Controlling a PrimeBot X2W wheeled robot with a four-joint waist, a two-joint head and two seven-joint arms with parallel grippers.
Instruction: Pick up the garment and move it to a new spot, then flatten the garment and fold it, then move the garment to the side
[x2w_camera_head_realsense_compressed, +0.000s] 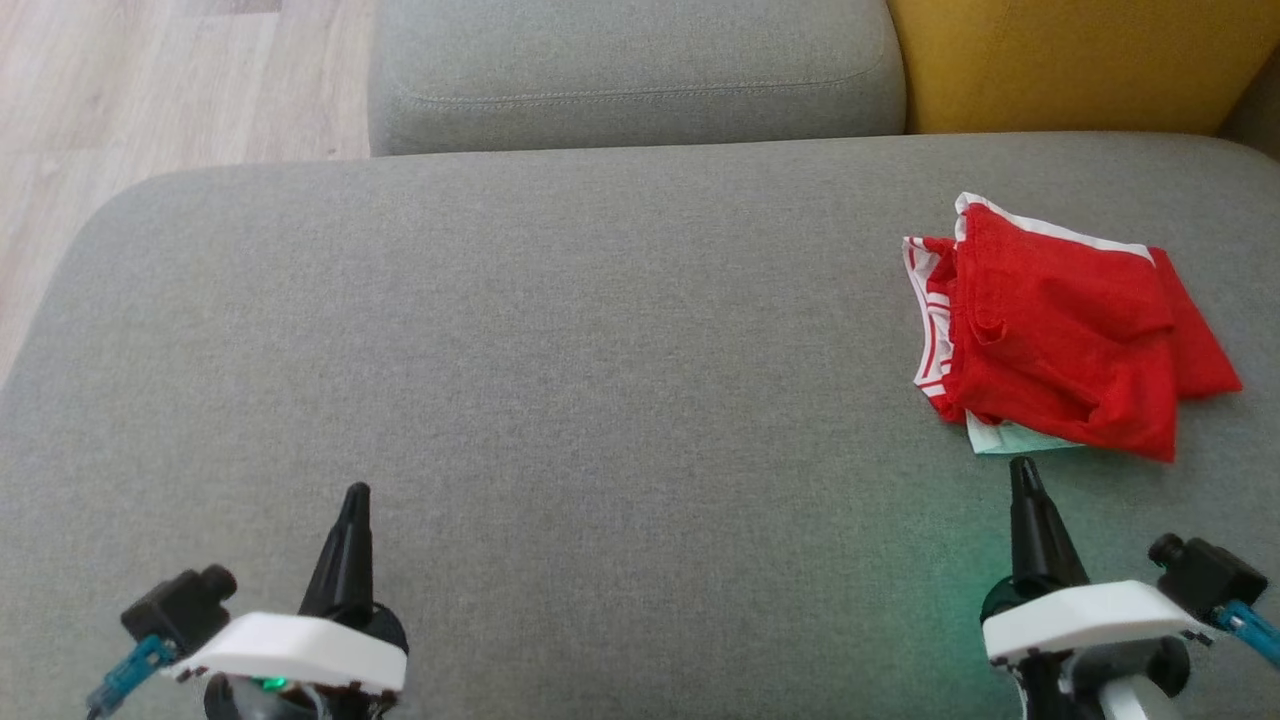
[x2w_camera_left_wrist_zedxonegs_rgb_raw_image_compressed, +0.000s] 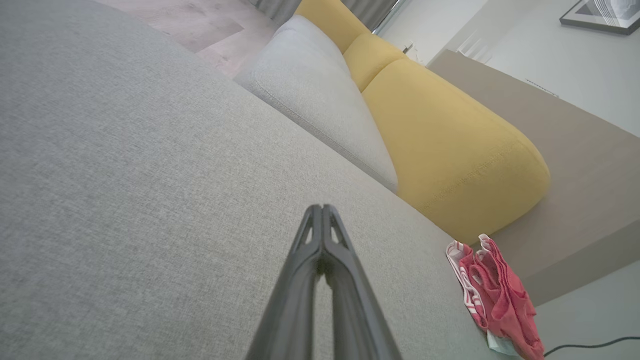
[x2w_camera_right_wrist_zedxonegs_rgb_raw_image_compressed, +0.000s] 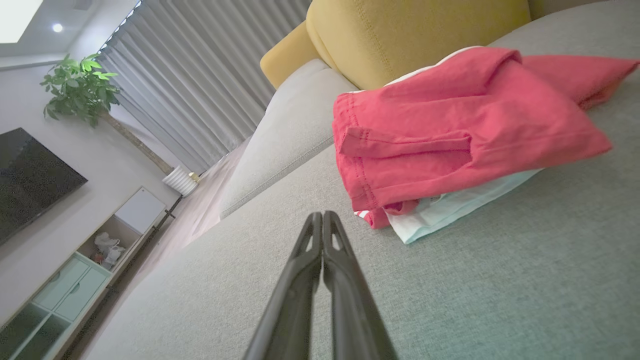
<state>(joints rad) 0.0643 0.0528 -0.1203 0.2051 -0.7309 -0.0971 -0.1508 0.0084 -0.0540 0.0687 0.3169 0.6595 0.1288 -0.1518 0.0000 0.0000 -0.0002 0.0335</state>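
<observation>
Left pincer and right pincer hang over the grey sofa seat, each with fingers pressed together, holding nothing. The red garment lies bunched just beyond the right pincer's tip, well apart from the left pincer.

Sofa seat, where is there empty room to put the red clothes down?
The grey seat is bare across its middle and left, from the grey back cushion down to the left claw. It is crowded at the right, where the red garment lies just beyond the right claw.
</observation>
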